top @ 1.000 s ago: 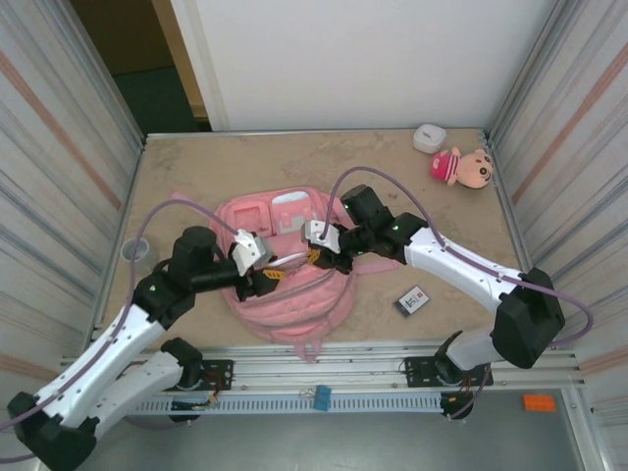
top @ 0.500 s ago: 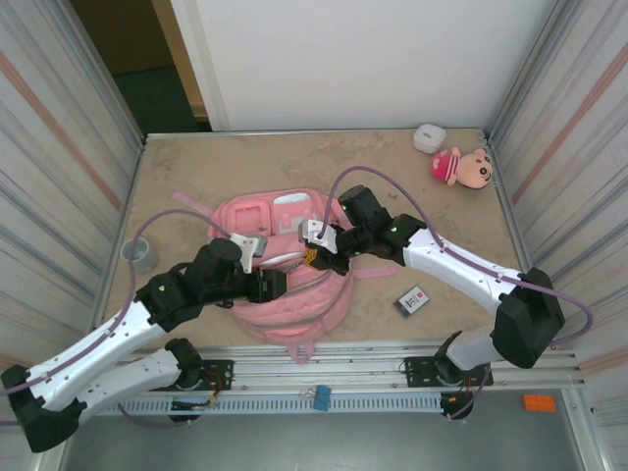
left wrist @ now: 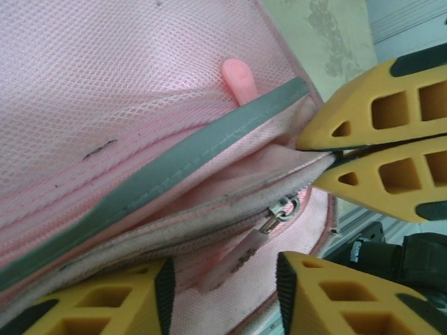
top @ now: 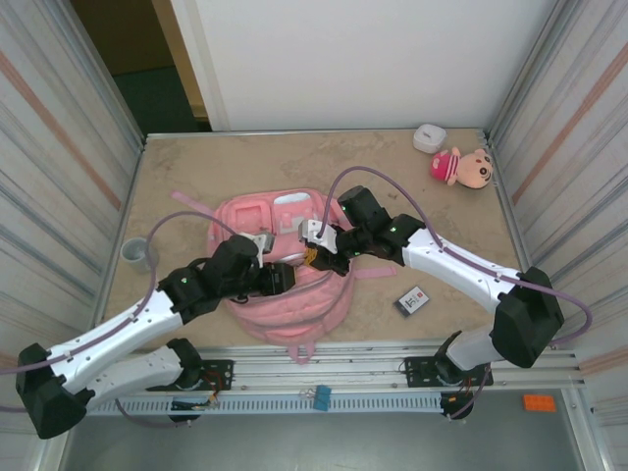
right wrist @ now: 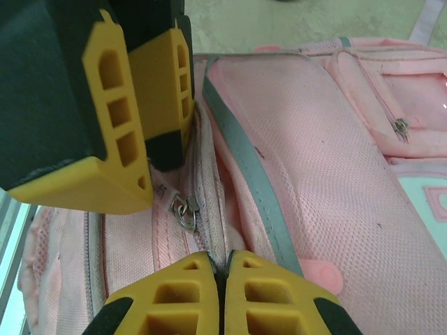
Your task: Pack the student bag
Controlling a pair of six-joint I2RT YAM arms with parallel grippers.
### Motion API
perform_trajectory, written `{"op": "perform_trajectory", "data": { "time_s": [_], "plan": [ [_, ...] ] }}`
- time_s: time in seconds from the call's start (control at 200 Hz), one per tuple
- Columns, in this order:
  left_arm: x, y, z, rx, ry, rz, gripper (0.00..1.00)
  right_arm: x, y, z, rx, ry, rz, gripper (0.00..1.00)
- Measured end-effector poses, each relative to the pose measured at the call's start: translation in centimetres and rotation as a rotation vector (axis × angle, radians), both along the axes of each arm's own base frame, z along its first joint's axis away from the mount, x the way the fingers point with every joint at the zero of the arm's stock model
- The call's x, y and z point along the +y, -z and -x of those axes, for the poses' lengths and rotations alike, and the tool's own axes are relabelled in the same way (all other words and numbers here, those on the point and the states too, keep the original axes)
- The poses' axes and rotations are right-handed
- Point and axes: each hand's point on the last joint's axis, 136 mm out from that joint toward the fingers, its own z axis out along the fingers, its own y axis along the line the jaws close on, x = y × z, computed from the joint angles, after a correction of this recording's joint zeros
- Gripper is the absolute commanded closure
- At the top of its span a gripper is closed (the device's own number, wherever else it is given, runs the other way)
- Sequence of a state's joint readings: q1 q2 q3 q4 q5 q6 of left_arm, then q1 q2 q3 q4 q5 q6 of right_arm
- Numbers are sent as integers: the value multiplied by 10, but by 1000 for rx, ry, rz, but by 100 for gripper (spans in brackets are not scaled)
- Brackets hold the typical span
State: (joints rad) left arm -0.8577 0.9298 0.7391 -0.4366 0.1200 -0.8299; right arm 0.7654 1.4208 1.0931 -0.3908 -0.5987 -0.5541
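**Unzipping bag, pre-pack**

Bag sits mid-table, a bit toward 6 o'clock; R gripper clamped on zip-edge fabric; L gripper jaws apart, straddling zip pull. Next, prob.: pinch pull, drag along track w/ R bracing.

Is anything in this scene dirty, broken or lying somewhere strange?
Nothing broken. The bag has small dark scuffs on its pink mesh above the grey strip; they look like dirt. The doll lies on its side in the far right corner, well apart from the bag.
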Motion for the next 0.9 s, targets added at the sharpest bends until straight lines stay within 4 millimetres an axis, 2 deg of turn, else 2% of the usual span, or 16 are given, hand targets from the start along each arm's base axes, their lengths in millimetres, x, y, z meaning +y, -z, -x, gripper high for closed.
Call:
{"op": "perform_trajectory", "data": {
  "time_s": [0.21, 0.426, 0.531, 0.591, 0.777, 0.897],
  "plan": [
    [-7, 10, -3, 23, 24, -37, 65, -2, 2, -3, 2, 20, 14, 100],
    [-14, 17, -4, 42, 43, -50, 88, -5, 4, -7, 6, 50, 27, 100],
    [-22, 9, -1, 21, 88, -25, 98, -4, 3, -9, -4, 53, 22, 100],
    [-25, 3, -2, 7, 88, -11, 100, -3, 2, -9, -2, 48, 15, 100],
    [-13, -5, -2, -27, 57, -26, 100, -9, -3, -15, 22, 49, -19, 100],
    [7, -13, -2, -74, 19, -36, 100, -22, -7, -26, 39, 61, -46, 100]
  ]
}}
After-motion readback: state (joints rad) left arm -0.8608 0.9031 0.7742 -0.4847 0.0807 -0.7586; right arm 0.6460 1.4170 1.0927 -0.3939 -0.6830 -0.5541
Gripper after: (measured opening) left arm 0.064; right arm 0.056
